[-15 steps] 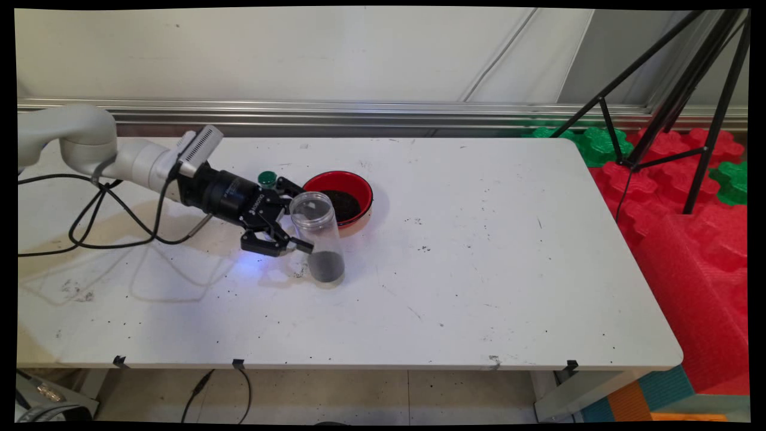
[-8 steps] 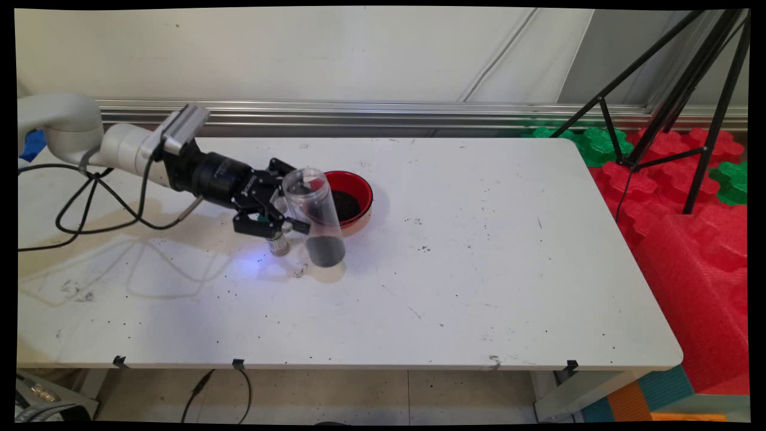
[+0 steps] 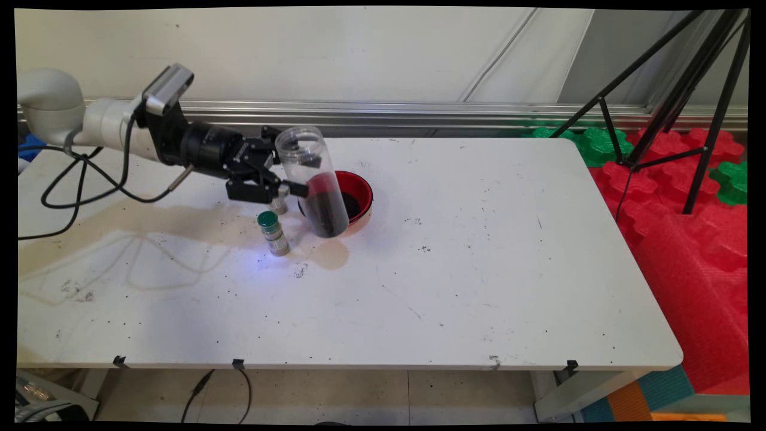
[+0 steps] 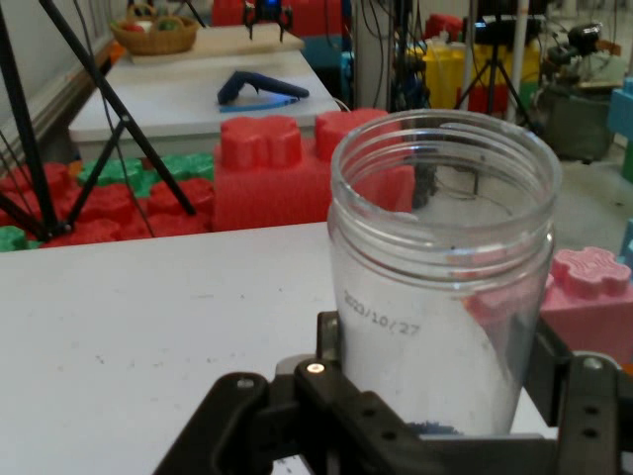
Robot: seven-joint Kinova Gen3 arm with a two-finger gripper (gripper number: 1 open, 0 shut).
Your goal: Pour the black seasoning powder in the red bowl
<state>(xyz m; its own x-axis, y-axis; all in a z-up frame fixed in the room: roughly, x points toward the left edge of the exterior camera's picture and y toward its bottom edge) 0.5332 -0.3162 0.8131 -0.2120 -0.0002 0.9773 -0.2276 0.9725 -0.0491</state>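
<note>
The surface (image 3: 479,269) is a white tabletop, scuffed and speckled with dark grains, with a tan stain left of centre near its far edge. Red and green foam blocks (image 3: 688,197) lie beyond its right edge, with a black tripod (image 3: 676,102) standing over them.

The arm (image 3: 90,123) enters from the far left and now sits higher than half a second ago, and higher again than a second ago, when it lay low over the surface.

The jar (image 3: 311,179), clear plastic and lidless, holds dark granules in its lower end. A second ago it stood on the surface; it is now lifted clear and tilted, mouth toward the far left, its base in front of the bowl's near-left rim. A tan ring marks the surface below it. The hand view shows a date printed on its wall.

The tool (image 3: 287,173) is clamped on the jar at mid-height, one finger on either side.

The bowl (image 3: 359,188), red with dark contents, sits near the far edge, left of centre, unmoved.

A small bottle (image 3: 273,232) with a green cap stands just left of the stain ring, below the tool; half a second ago the tool hid it in part.
</note>
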